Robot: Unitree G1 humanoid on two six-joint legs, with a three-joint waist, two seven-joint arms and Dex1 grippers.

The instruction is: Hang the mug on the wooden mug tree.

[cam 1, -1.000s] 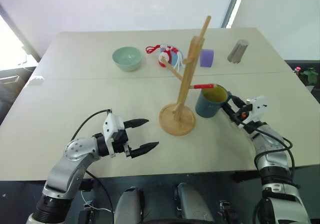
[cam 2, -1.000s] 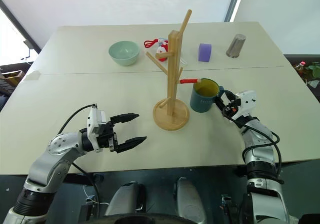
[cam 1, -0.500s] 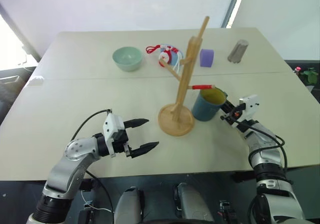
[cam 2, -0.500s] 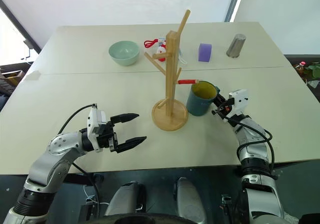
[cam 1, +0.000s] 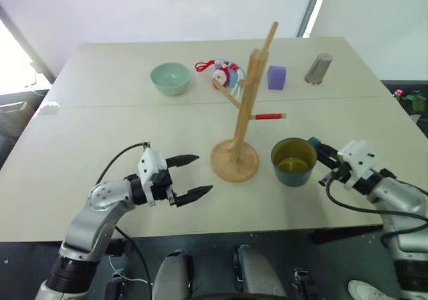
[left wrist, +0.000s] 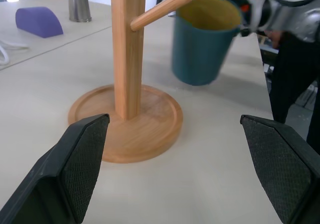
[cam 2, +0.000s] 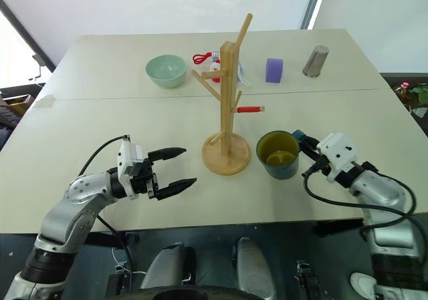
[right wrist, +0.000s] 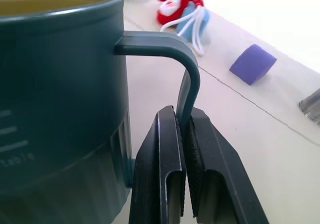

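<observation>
Right eye view: purple block (cam 2: pixel 273 70) and steel cup (cam 2: pixel 315 61) behind wooden mug tree (cam 2: pixel 227 106).

Smooth light-wood mug tree (cam 1: pixel 242 127); mug (cam 1: pixel 293 161) looks matt, perhaps plastic; brushed-metal tumbler (cam 1: pixel 318 68).

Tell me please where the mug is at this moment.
In the head views, the mug is right of the mug tree's base, its handle pinched by the right gripper.

Wooden mug tree (left wrist: pixel 126 59), teal mug (left wrist: pixel 202 42) beside, open left hand (left wrist: pixel 175 169)
</observation>
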